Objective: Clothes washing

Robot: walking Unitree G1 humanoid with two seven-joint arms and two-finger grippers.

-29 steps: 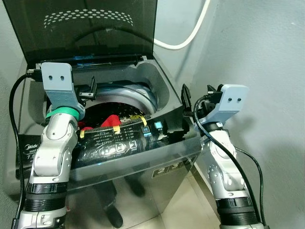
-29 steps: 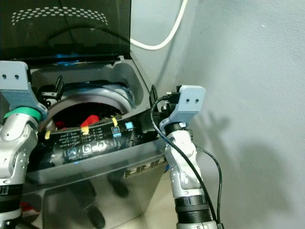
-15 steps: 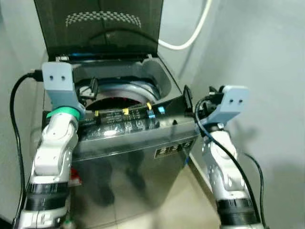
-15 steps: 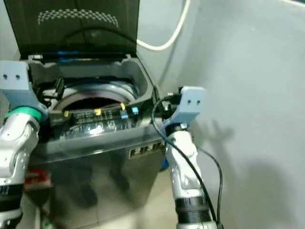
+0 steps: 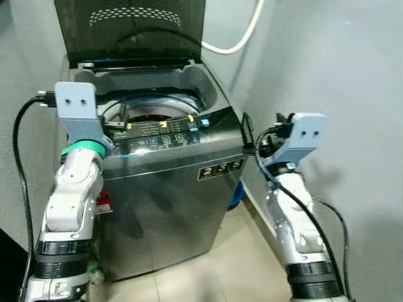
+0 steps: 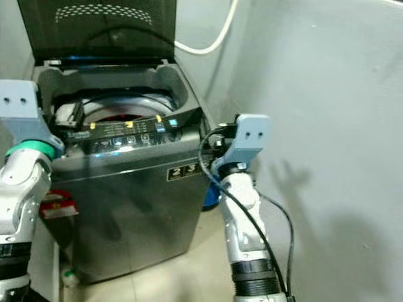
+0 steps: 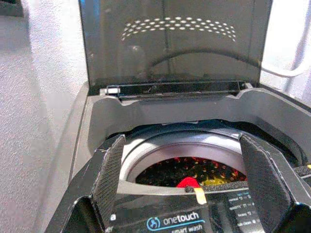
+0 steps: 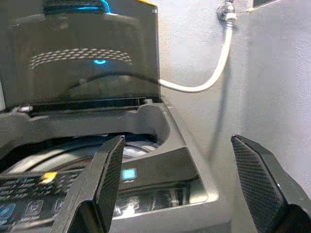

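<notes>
Left wrist view looks straight into the washing machine (image 7: 87,141): under the raised dark lid (image 7: 175,43) sits the steel drum (image 7: 184,153), and down inside it lie red and yellow clothes (image 7: 187,182) — detail the head views reduce to a small red patch behind the control panel (image 5: 165,133). That same view carries the readable writing "onetouch smart wash" on the panel's edge. Right wrist view shows instead the machine's right rear corner, a lit blue button (image 8: 129,174) on the panel, and the white hose (image 8: 214,73) curving up to a wall fitting. From the head, the whole silver-fronted cabinet stands in a corner of grey walls (image 5: 340,69) on a pale tiled floor (image 5: 233,264), with a badge on its front reading what looks like "235" (image 5: 220,168) and a red-and-white sticker (image 5: 104,204) low on its left side, too small to read. The left gripper (image 7: 187,213) is held at the machine's front left, its fingers (image 7: 109,172) spread wide and holding nothing. The right gripper (image 8: 187,194) hangs beside the front right corner, its fingers (image 8: 109,167) likewise wide apart and empty — neither touches the machine.
</notes>
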